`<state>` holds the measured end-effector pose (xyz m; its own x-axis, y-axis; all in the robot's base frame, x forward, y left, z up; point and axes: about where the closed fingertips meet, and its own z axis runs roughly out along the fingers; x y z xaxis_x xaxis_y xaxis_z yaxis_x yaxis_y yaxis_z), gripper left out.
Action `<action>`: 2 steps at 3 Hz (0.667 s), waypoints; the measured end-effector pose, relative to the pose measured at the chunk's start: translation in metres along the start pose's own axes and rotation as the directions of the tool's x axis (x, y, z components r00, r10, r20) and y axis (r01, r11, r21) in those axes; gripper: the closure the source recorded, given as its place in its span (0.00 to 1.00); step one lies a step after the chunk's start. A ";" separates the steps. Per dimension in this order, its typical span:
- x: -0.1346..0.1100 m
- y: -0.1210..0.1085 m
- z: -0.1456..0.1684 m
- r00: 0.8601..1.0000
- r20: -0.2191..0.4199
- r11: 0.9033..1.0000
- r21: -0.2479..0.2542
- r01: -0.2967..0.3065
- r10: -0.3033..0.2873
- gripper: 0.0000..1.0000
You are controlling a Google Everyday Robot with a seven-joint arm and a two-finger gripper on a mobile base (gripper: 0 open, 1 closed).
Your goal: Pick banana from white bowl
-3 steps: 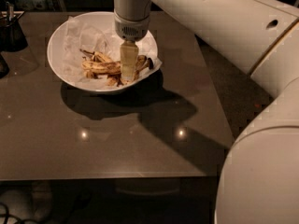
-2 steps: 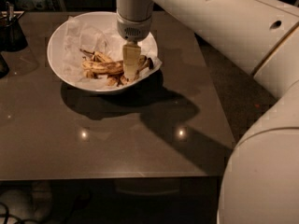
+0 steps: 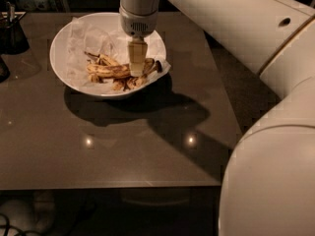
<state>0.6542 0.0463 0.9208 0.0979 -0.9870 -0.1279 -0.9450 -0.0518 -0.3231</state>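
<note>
Camera view: gripper [image 3: 137, 73] over banana [image 3: 106, 71] in white bowl [image 3: 57, 69]

We see the banana lying across the bowl's crumpled paper lining [image 3: 87, 37], among shorter brown pieces [image 3: 130, 82]. The gripper points down at its right end; parted or closed, we cannot tell.

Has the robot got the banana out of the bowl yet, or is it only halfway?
Done: the claw is down inside the large round white bowl, right at the long, curved, brown-spotted yellow banana. In hand: probably getting a grip on it. Left: lifting it out, because the banana lies on the crumpled white paper in the bowl.
</note>
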 end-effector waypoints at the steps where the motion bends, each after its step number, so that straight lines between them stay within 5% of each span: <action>1: -0.014 -0.005 0.000 0.996 0.028 0.996 -0.031 0.080 -0.079 0.21; 2: -0.025 -0.008 0.004 0.992 0.048 0.990 -0.073 0.123 -0.120 0.25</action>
<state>0.6607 0.0723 0.9225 0.2249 -0.9653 -0.1328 -0.9461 -0.1837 -0.2669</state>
